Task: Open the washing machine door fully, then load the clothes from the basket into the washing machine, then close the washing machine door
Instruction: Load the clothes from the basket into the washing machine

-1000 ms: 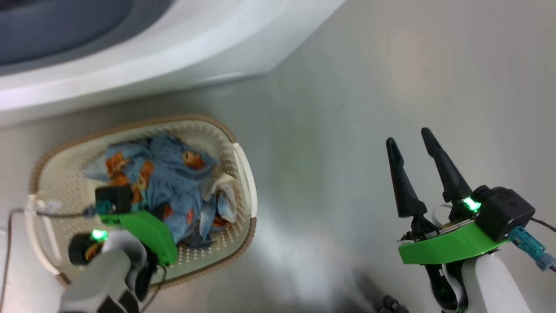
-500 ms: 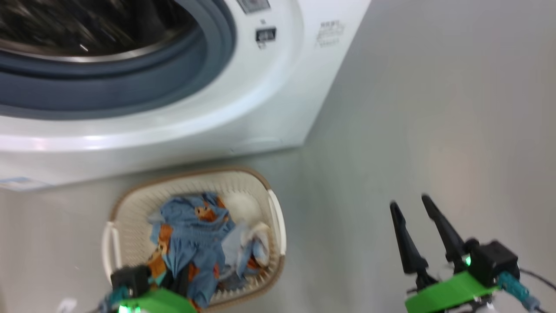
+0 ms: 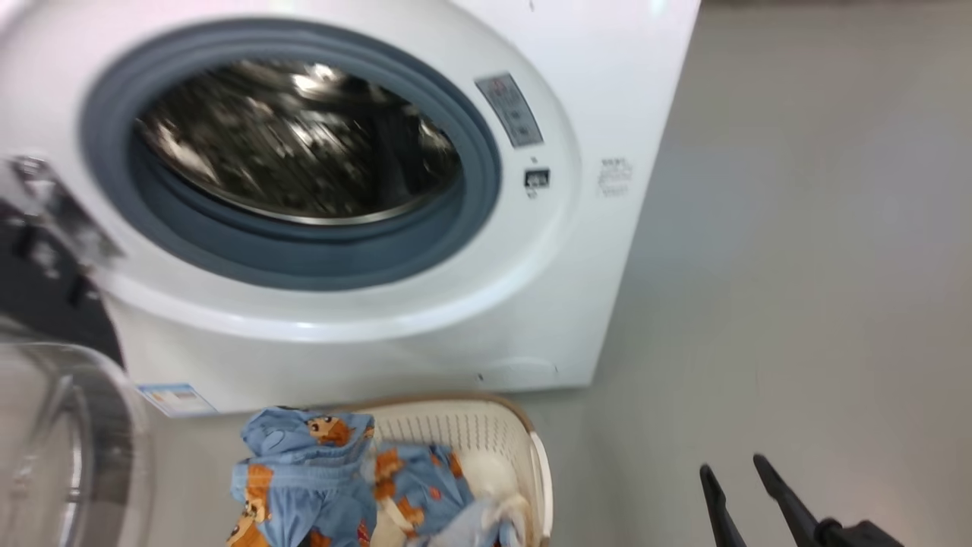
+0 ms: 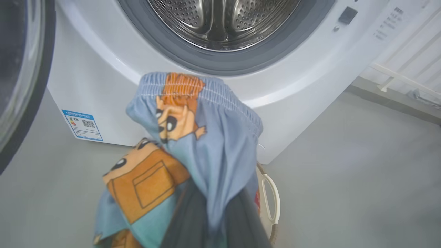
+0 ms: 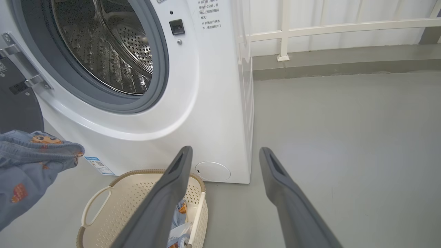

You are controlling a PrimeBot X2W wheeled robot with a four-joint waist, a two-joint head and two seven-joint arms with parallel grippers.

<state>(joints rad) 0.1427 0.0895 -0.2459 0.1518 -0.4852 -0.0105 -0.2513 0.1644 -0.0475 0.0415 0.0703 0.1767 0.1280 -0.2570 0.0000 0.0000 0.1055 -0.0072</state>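
The washing machine [image 3: 380, 334] stands with its steel drum [image 3: 304, 144] exposed. Its door [image 3: 45, 425] hangs swung out at the left, glass bowl towards me. On the floor below the opening sits the cream basket [image 3: 486, 425]. My left gripper [image 4: 213, 220] is shut on a light blue garment with orange figures [image 4: 206, 137]. The cloth drapes over the fingers, held up above the basket [image 4: 270, 199] and below the drum [image 4: 220, 17]. More of the clothes [image 5: 179, 220] lie in the basket [image 5: 137, 196]. My right gripper [image 5: 225, 151] stands open to the basket's right, holding nothing.
Grey floor [image 3: 797, 266] stretches to the right of the machine. A white railing [image 5: 310, 27] on a low kerb runs behind it. A small blue sticker [image 3: 171, 396] marks the machine's lower front.
The head camera has tilted up, bringing the drum opening and door into view. My left gripper has risen with the blue garment, out of the basket. The right gripper stays open.
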